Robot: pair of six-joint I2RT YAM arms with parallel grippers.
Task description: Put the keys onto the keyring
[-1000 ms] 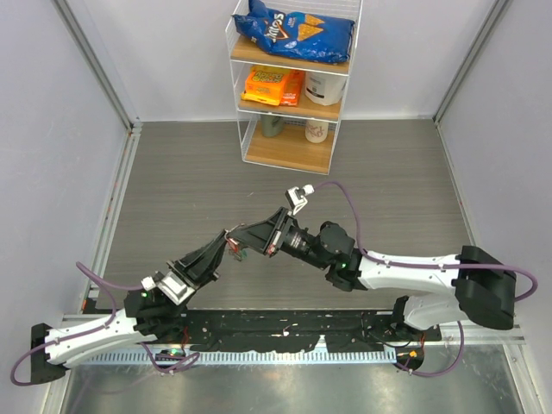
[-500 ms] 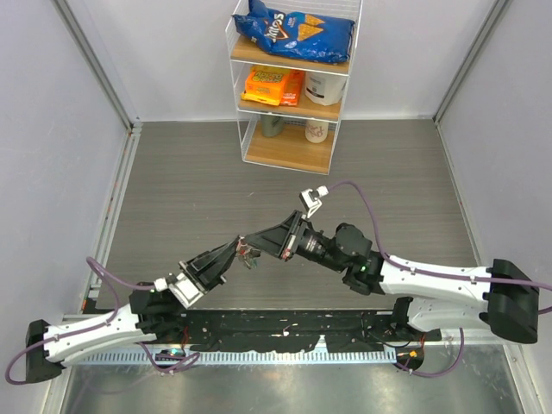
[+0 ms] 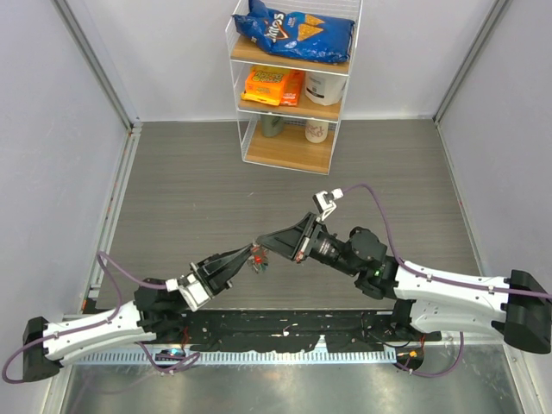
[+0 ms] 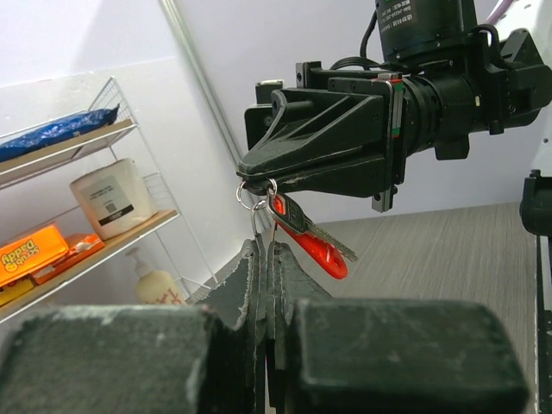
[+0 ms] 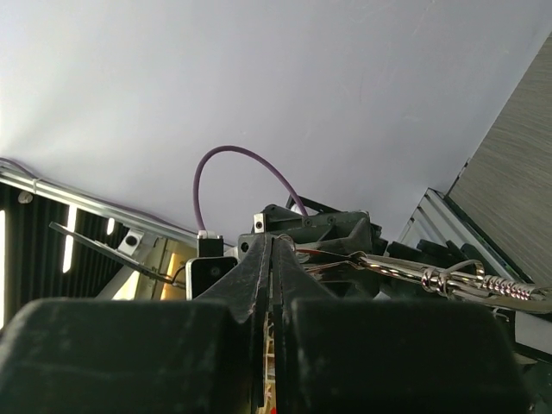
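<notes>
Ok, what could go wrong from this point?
The left end effector and right end effector both pinch the keyring mid-air; pulling apart could bend it or tear it free. The red key hangs loose beside them and could snag or drop to the table.

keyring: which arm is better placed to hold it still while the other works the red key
Right, probably. The right claw is shut on the keyring from above, with the red key hanging beside it. The left claw is shut just below, close to the key, so it suits the working role.
</notes>
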